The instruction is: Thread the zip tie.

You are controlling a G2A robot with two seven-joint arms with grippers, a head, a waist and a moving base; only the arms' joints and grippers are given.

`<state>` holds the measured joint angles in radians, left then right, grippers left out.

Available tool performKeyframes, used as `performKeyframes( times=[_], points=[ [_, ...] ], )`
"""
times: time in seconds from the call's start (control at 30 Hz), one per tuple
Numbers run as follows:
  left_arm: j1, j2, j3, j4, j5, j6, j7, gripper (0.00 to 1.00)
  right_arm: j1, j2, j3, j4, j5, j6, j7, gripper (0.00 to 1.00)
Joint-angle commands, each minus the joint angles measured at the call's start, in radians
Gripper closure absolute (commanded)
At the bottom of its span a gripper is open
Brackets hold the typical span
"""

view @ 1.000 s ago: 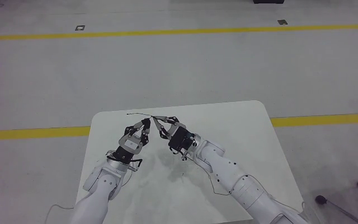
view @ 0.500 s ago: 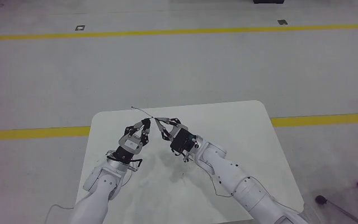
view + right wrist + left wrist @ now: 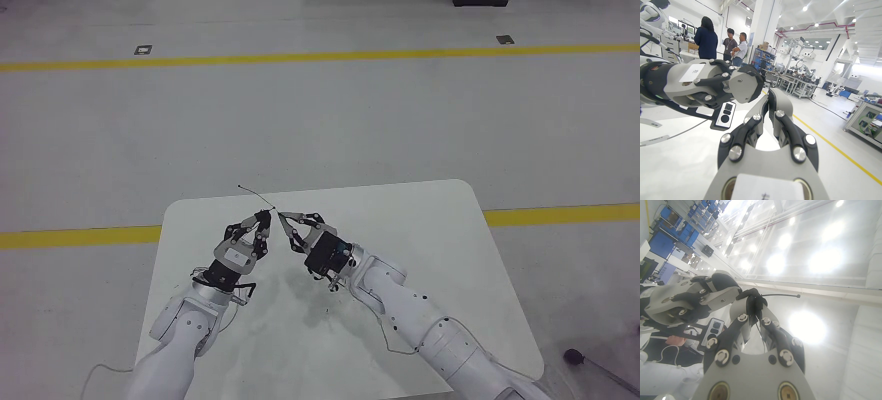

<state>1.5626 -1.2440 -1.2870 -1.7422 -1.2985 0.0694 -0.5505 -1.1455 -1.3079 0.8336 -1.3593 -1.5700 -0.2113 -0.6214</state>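
Grippers first, from above: the left gripper [image 3: 267, 219] and the right gripper [image 3: 283, 215] stand tip to tip over the far side of the table [image 3: 440, 230]. The zip tie [image 3: 255, 198] pokes out as a thin dark line beyond the left jaws, on the side away from the right ones. From the left wrist, the left jaws are clenched on the tie's strap, gripping it through black padding. The head [image 3: 798, 296] hangs free out past the tips, and a thin strand, likely the tail, runs back between the fingers toward the wrist. The right gripper's tip sits just beside that pinch. From the right wrist, the right jaws are pressed together, though I can't make out from here whether any strap lies between them. To my eye the step in hand is bringing tail to head. Doing it well calls for a firm left hold so the head doesn't swing. The right should grip the loose end close to its tip, then line it up square with the head's slot before pushing.
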Motion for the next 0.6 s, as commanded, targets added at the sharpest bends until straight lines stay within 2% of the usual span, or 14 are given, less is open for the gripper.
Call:
performKeyframes(
  times=[0.0, 0.57],
  points=[
    [-0.001, 0.0, -0.002, -0.001, 0.0, 0.0, -0.001, 1.0, -0.001, 0.001, -0.001, 0.0, 0.0, 0.001, 0.0, 1.0],
    [0.001, 0.002, -0.013, -0.011, 0.0, -0.002, -0.008, 1.0, -0.004, 0.006, -0.003, 0.0, 0.0, 0.01, 0.001, 1.0]
  ],
)
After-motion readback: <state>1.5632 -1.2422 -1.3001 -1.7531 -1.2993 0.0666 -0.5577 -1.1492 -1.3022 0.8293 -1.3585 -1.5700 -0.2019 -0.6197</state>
